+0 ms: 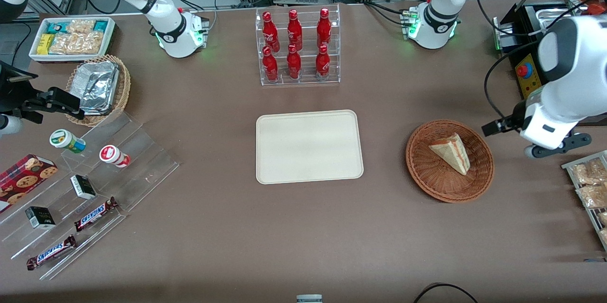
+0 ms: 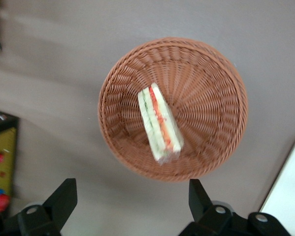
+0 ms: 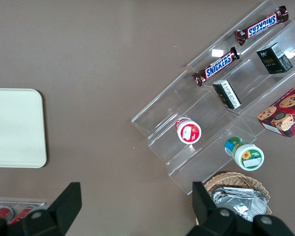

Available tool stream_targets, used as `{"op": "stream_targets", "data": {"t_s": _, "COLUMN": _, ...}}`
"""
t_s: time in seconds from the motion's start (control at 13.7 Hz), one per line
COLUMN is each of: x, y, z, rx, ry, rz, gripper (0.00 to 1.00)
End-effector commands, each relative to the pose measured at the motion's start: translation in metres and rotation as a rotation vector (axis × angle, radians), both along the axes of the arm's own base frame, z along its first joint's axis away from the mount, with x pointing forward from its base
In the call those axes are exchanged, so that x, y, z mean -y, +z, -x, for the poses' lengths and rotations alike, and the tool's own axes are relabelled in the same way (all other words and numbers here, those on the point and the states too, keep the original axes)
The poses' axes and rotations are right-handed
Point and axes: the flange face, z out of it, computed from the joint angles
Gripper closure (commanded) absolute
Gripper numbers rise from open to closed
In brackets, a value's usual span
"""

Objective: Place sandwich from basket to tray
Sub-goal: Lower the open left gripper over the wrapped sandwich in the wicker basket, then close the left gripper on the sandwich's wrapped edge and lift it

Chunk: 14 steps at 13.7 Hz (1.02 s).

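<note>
The sandwich, a pale bread wedge with red-orange and green filling on its edge, lies in the round reddish-brown wicker basket. The cream tray lies flat and bare beside the basket, toward the parked arm's end of the table. My gripper hangs open well above the table, beside the basket toward the working arm's end. Nothing is between its fingers, which are spread wide over bare table just off the basket's rim.
A clear rack of red bottles stands farther from the front camera than the tray. A control box with a red button and a wire rack of snack packets flank my arm. A stepped acrylic shelf of snacks stands toward the parked arm's end.
</note>
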Motion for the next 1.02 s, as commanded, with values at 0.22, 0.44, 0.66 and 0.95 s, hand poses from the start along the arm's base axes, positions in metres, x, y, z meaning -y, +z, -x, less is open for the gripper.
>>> {"op": "stream_targets", "data": {"t_s": 0.22, "x": 0.015, "y": -0.087, "z": 0.027, "rx": 0.11, "ry": 0.248, "rz": -0.011, "gripper": 0.0}}
{"op": "stream_targets", "data": {"t_s": 0.44, "x": 0.023, "y": -0.122, "z": 0.034, "rx": 0.128, "ry": 0.276, "rz": -0.006, "gripper": 0.0}}
{"op": "stream_targets", "data": {"t_s": 0.66, "x": 0.039, "y": -0.15, "z": 0.036, "rx": 0.146, "ry": 0.298, "rz": 0.0, "gripper": 0.0}}
{"op": "stream_targets", "data": {"t_s": 0.95, "x": 0.039, "y": -0.175, "z": 0.039, "rx": 0.124, "ry": 0.299, "rz": -0.005, "gripper": 0.0}}
